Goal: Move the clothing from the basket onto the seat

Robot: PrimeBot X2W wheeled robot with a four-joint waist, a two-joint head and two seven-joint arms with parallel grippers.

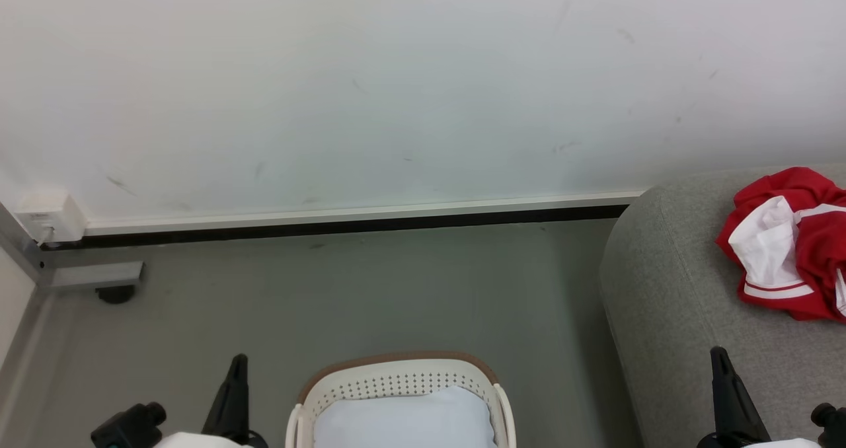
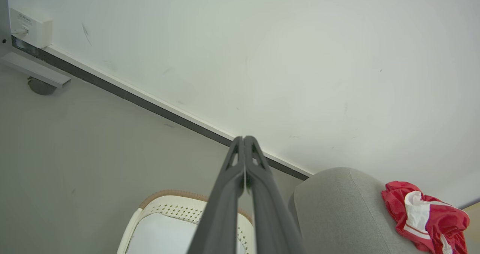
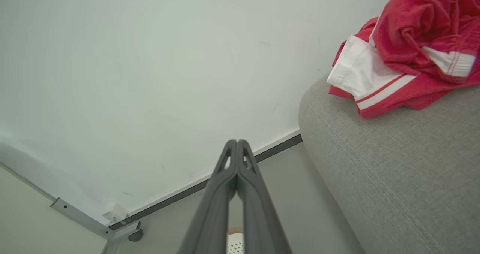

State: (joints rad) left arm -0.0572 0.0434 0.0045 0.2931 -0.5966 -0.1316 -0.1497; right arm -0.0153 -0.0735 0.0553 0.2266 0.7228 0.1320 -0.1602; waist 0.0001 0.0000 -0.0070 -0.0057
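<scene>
While the clothing lies heaped by the seat's wall-side edge, out of the basket holding a pale pad, left gripper and right gripper hang pressed together, empty, seemingly nothing left to lift.

No legible text; the label on the white wall box is blurred.

Seat: matt light grey woven upholstery, coarse-textured. Clothing: soft crumpled red-and-white cloth. Basket: smooth cream plastic, perforated walls, brown rim. Wall: matt white paint, lightly scuffed. Floor: smooth matt grey.
</scene>
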